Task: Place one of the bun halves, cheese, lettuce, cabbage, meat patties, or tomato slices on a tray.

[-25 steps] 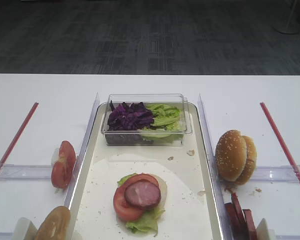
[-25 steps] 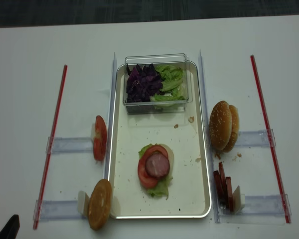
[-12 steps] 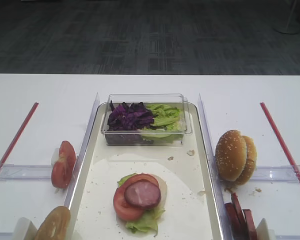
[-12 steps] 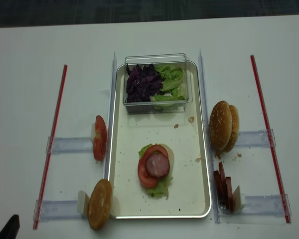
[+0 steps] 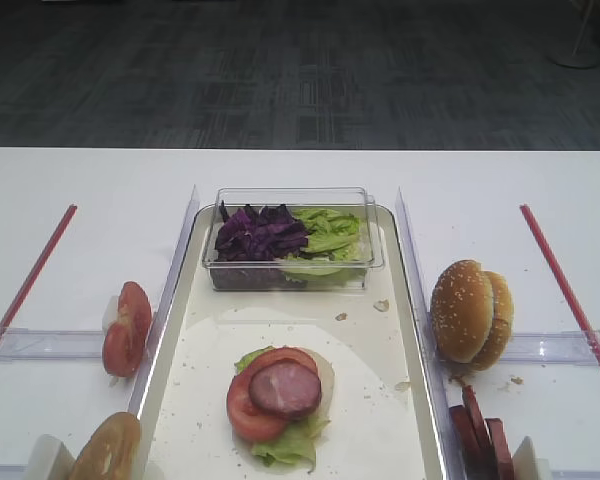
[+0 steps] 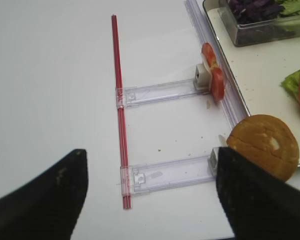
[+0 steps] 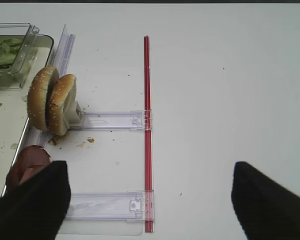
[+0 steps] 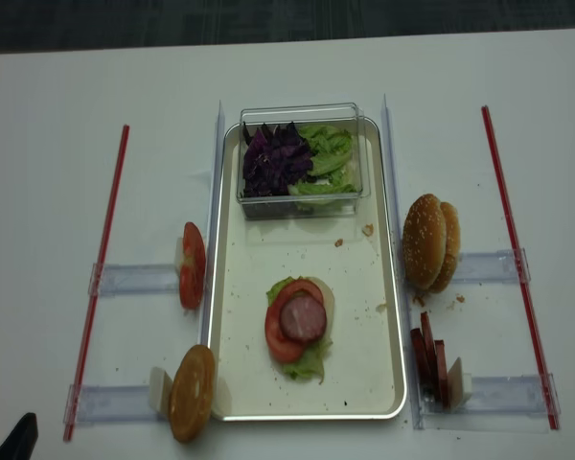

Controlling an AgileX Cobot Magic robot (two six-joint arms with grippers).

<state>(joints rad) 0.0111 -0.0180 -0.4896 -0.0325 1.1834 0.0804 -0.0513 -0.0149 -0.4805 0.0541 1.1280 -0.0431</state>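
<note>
- Your right gripper (image 7: pixel 150 200) hangs over bare white table with both dark fingers spread wide apart and nothing between them; it is clear of all the food.
- Your left gripper (image 6: pixel 150 200) is likewise parted wide and empty, hovering near the lone golden-brown bun half (image 6: pixel 262 145) propped on its clear holder.
- Nearest the right gripper stand the thin dark reddish-brown meat patties (image 7: pixel 27 162) on edge, and just beyond them the pair of sesame-seeded bun halves (image 7: pixel 52 100), also upright.
- The long cream-white tray with the silvery rim (image 5: pixel 405 300) already carries a stack of light green lettuce (image 5: pixel 285 440), a bright red tomato slice (image 5: pixel 245 405) and one meat slice (image 5: pixel 285 388).
- Spare tomato slices (image 5: pixel 127 325) wait left of the tray; the purple cabbage (image 5: pixel 255 235) sits with more lettuce in the clear plastic box (image 5: pixel 292 195).
- The stack looks to need a bun: approach an upright half from above, straddle its faces, close gently so the bread is not crushed, and lower it squarely onto the stack.
- No brand, label or writing is readable anywhere.
</note>
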